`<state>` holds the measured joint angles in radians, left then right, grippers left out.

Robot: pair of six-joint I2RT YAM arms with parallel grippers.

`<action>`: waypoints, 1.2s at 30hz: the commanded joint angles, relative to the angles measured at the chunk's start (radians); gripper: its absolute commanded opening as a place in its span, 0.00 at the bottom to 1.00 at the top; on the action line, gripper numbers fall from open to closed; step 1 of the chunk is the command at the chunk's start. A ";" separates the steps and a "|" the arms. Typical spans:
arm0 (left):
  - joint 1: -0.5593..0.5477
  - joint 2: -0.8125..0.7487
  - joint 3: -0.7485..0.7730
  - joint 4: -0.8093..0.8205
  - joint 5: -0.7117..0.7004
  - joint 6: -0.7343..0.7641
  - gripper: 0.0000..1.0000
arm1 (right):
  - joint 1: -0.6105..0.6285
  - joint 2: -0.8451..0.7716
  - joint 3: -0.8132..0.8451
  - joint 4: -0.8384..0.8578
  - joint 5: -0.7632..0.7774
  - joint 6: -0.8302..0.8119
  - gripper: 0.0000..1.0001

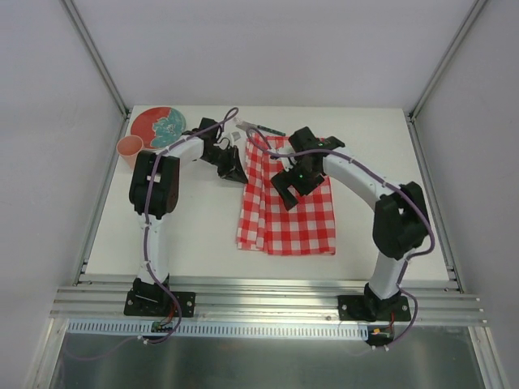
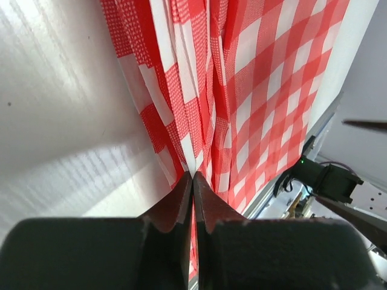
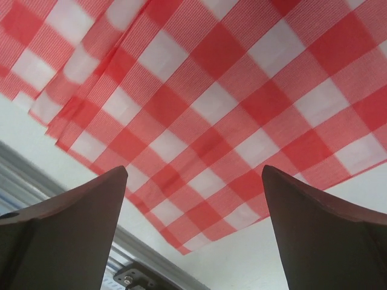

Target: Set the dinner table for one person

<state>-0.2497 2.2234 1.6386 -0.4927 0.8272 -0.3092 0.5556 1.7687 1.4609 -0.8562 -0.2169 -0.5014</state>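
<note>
Where the left arm point(image 1: 152, 185) rises from its base at the near rail, it bends at a raised elbow and reaches right and away. Its wrist tips down, so the left claw point(image 1: 233, 168) sits at the left edge of the cloth point(image 1: 288, 203). Its two dark, wedge-shaped fingers point(image 2: 172, 205) are pressed together to a point. The cloth's folds run into that point and a sliver of red shows in the slit, so it has the cloth's edge pinched. The right arm point(image 1: 399, 217) bends the other way, forearm reaching left and away and wrist folded back. The right claw point(image 1: 290, 185) hangs above the cloth's far half, spread wide and holding nothing.

The cloth is thin woven fabric in red and white checks, mostly spread out, with folds only along its left side. It is bunched in pleats near the left claw and flat elsewhere. It lies in the middle of the table point(image 1: 186, 235), a smooth, matt off-white slab with a ribbed aluminium rail point(image 1: 268, 296) along its near edge. At the far left corner sit a round red plate point(image 1: 158, 126) with a pale green pattern and, just beside it, a salmon-coloured cup point(image 1: 130, 147).
</note>
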 commanded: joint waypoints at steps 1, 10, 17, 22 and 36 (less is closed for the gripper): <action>-0.006 -0.083 -0.011 -0.052 0.006 0.055 0.00 | 0.007 0.124 0.168 0.043 0.077 0.067 0.99; -0.006 -0.130 -0.144 -0.066 0.020 0.056 0.00 | 0.081 0.330 0.383 0.100 0.188 0.322 0.99; -0.006 -0.097 -0.085 -0.067 0.006 0.047 0.00 | 0.188 0.405 0.426 0.102 0.172 0.359 0.99; -0.005 -0.087 -0.062 -0.067 0.018 0.036 0.00 | 0.234 0.429 0.401 0.089 0.160 0.363 0.99; -0.005 -0.084 -0.063 -0.066 0.024 0.025 0.00 | 0.204 0.475 0.388 0.097 0.258 0.333 0.97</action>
<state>-0.2493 2.1506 1.5490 -0.5488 0.8280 -0.2790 0.7685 2.2459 1.8416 -0.7467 -0.0002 -0.1665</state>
